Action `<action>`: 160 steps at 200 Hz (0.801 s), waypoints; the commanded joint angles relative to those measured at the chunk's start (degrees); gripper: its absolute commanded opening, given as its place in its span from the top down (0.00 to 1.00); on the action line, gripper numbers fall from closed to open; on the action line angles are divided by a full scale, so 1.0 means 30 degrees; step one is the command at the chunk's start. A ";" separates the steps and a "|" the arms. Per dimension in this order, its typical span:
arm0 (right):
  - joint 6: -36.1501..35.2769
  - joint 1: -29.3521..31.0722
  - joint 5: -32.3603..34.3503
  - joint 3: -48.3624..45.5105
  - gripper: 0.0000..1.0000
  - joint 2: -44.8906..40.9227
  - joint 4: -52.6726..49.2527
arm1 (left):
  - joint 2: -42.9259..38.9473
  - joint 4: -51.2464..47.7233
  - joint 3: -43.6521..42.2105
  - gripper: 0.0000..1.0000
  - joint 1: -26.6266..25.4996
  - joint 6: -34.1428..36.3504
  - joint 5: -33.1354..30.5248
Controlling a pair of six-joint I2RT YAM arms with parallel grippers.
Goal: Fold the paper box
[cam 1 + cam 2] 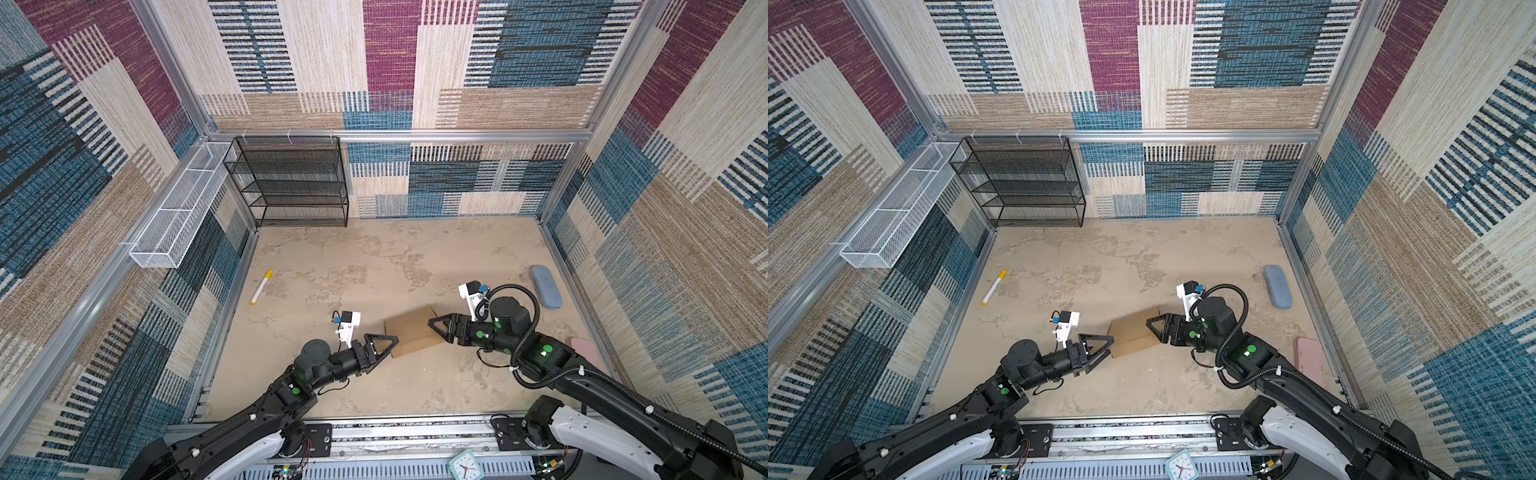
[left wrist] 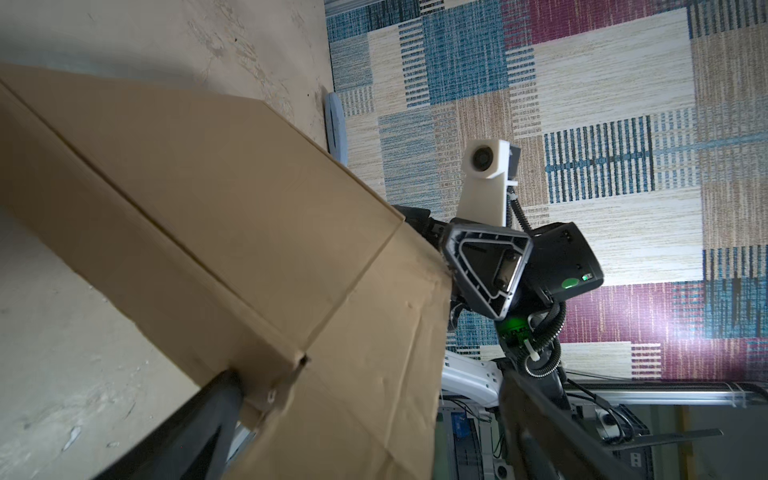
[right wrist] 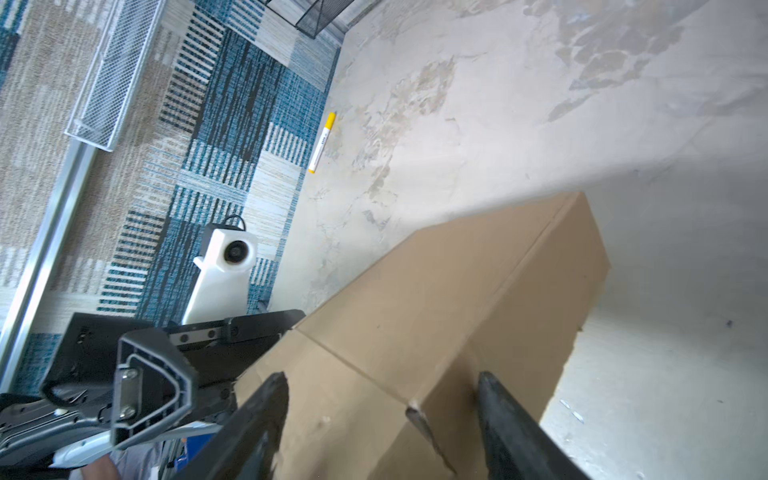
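The right claw (image 3: 382,386) is part open at one end of the paper box (image 3: 457,291). Its fingers (image 3: 503,411) stand apart, with the box corner between them. The left claw (image 1: 388,349) is spread wide at the other end. One of its fingers (image 2: 208,407) touches a creased corner, but it grips nothing that I can see.

In both top views the box sits in the lower middle of the frame, between the two claws. It looks tilted and partly raised off the surface (image 1: 374,257).

The box already looks closed into a shallow shape, so the folding seems late. The left wrist view shows a wrinkled panel (image 2: 365,395) bending away from the top face.

The next move likely calls for the left claw to press or pinch that panel home. The right claw would hold the box steady meanwhile.

The marker (image 1: 261,286) and blue case (image 1: 545,286) lie well apart from the work.
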 commanded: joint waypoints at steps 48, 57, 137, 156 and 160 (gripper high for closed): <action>0.2060 -0.0167 -0.5155 0.0129 0.27 0.0502 0.1730 | -0.2223 -0.1349 0.0723 0.01 -0.0037 -0.0660 -0.0224; 0.2203 -0.0197 -0.5259 0.0129 0.27 0.0601 0.1750 | -0.2069 -0.1511 0.0916 0.01 -0.0051 -0.0607 -0.0165; 0.3918 -0.0489 -0.6456 -0.0601 0.27 0.0481 0.1958 | -0.1121 -0.1135 0.2771 0.01 -0.0023 -0.1485 -0.0244; 0.4141 -0.0519 -0.6566 -0.0646 0.27 0.0243 0.1734 | -0.1426 -0.1779 0.3297 0.01 -0.0022 -0.1611 -0.0582; 0.4176 -0.0541 -0.6640 -0.0675 0.27 0.0225 0.1715 | -0.1440 -0.1744 0.3321 0.01 -0.0023 -0.1680 -0.0640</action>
